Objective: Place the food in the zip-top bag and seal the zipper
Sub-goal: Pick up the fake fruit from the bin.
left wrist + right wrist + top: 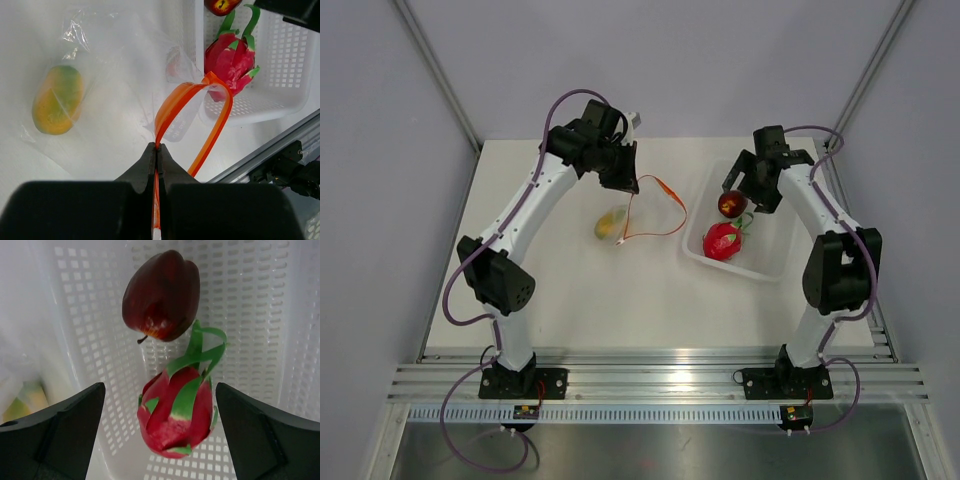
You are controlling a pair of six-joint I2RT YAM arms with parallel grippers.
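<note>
**Operator:** Where my left gripper [157, 150] meets the zipper [172, 107], the jaws are pressed together on the orange strip with no gap that I can see. Ahead of the fingertips the strip arches up into an open loop.

**Colleague:** And the zip-top bag [115, 75] itself?

**Operator:** It hangs by its zipper from that gripper, clear and crinkled. The yellow-orange fruit [57, 100] lies ahead of the gripper and off to its left, under the film. It looks to be inside the bag, though I can't swear to it from here.

**Colleague:** What about your other arm?

**Operator:** My right gripper [160, 405] is spread wide and holds nothing. It hangs over the white perforated tray [250, 315]. The pink-red fruit [175, 415] sits straight below the gap between the fingers, its green leaves curling away from the gripper. The dark red fruit [162, 295] lies just beyond it, farther from the gripper. I can't tell whether the two touch.

**Colleague:** Are the fingers in contact with either one?

**Operator:** No, both fingers stand apart from the fruits, one to each side. From overhead, the tray lies well to the right of my left gripper, and the loop of the zipper reaches close to its near wall.
</note>
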